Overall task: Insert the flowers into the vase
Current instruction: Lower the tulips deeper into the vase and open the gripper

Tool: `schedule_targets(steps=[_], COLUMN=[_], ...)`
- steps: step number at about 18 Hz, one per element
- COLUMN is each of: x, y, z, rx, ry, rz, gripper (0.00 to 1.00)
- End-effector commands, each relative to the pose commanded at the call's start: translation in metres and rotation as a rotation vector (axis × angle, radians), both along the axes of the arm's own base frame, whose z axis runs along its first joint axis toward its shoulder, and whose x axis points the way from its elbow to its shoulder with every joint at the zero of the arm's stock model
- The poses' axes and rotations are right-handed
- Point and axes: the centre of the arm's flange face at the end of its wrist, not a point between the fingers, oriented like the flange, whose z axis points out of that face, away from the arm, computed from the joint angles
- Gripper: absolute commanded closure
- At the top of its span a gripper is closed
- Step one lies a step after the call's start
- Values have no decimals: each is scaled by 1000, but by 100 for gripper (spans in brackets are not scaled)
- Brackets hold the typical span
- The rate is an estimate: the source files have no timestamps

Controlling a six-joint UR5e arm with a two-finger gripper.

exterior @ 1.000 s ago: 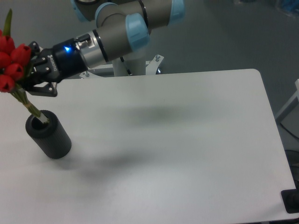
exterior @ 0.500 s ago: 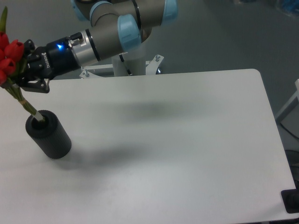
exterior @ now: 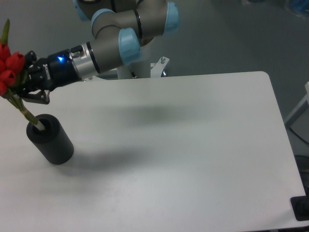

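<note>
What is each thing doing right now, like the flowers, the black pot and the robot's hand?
flowers: held up at the left edge, leaning, stem ends dipped into the vase's top hole.
vase: standing upright on the table, stems just inside, not yet pushed deep.
hand: shut on the flowers just below the red buds, above the vase.
table: white, carrying the vase near its left side.

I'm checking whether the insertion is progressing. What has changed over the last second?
The gripper has lowered the flowers a little and moved them slightly left; the red buds still sit at the picture's left edge and the stems still lean. The arm's elbow has also swung left. The gripper stays closed on the bunch, the stem ends remain in the vase mouth, and the vase has not moved on the table.
</note>
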Motion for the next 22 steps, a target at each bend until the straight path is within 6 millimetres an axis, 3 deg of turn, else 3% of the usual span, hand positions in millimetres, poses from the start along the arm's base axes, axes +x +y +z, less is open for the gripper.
schedule_targets(steps=[7, 17, 21, 22], x=[-9, -9, -12, -14], y=[11, 4, 6, 5], z=[-40, -93, -104, -105], rx=[-42, -80, -91, -93], ry=[-15, -43, -53, -55], rz=[-1, -4, -1, 2], gripper=[68, 62, 26, 23])
